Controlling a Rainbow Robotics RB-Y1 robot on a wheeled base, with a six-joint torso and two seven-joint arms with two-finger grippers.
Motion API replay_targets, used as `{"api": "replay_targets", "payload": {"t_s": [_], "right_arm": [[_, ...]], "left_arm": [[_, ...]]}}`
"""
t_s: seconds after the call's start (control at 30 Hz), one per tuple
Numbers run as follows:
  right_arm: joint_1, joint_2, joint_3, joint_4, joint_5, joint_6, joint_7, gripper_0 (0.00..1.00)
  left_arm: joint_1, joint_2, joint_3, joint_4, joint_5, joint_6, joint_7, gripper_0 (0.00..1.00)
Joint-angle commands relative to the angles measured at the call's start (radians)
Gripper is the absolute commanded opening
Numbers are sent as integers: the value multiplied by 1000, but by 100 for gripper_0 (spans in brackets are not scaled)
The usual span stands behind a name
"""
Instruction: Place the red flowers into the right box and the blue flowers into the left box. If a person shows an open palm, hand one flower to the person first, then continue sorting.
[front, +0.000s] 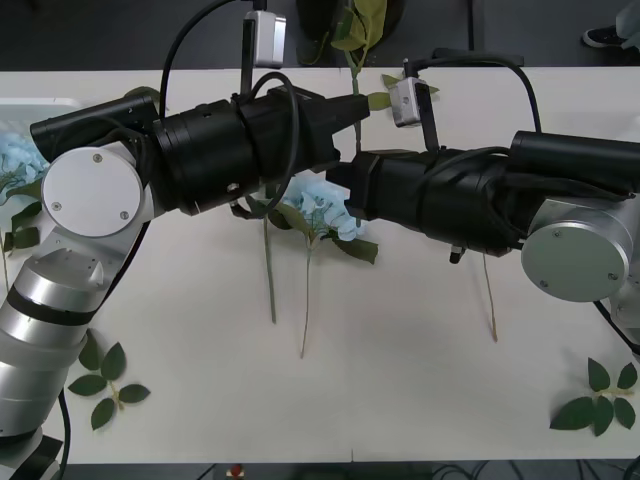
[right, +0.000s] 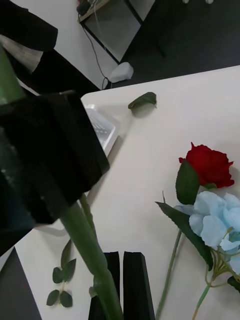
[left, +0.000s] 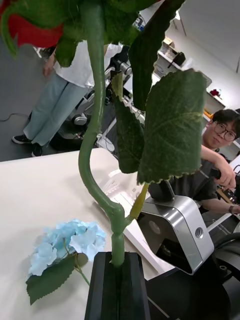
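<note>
My left gripper (front: 356, 110) (left: 117, 260) reaches over the table's middle, shut on the green stem of a red flower (left: 95, 125) whose head (left: 22, 30) rises above it. The right gripper (right: 121, 256) is just beneath, fingers shut together, and that stem (right: 90, 245) passes beside them rather than between them. Under both arms lie a second red flower (right: 210, 165) and blue flowers (front: 325, 210) (right: 220, 215) with long stems (front: 270, 275). More blue flowers (front: 15, 155) rest at the left box (front: 40, 103) (right: 102, 131). A white slotted tray, likely the right box (left: 120, 187), sits beyond the held stem.
Loose leaf sprigs lie at the front left (front: 100, 385) and front right (front: 600, 400). A single leaf (right: 142, 100) lies near the far table edge. Another stem (front: 490, 295) sticks out from under the right arm. The two arms cross closely above the middle.
</note>
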Motion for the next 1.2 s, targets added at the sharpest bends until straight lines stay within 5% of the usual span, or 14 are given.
{"api": "replay_targets", "payload": {"t_s": [0.03,0.1,0.17,0.43,0.6,0.83,1.2], "right_arm": [[-19,2,-18,-12,1,-25,24,0],[-19,0,-18,-10,1,-30,21,0],[-19,0,-18,-9,1,-33,17,0],[-19,-21,-58,-9,-22,-39,8,0],[-34,-104,-154,-9,-141,75,21,0],[-63,-268,-391,5,-358,449,10,0],[-65,-403,-598,181,-341,917,19,0]], "left_arm": [[-41,11,10,-19,14,-6,26,0],[-43,11,10,-18,20,-6,28,37],[-44,13,11,-18,23,-6,31,60],[-47,13,15,-19,28,-6,36,99],[-47,13,16,-19,29,-5,34,100],[-47,11,24,-18,28,0,36,100],[-55,8,119,-18,-43,153,65,100]]}}
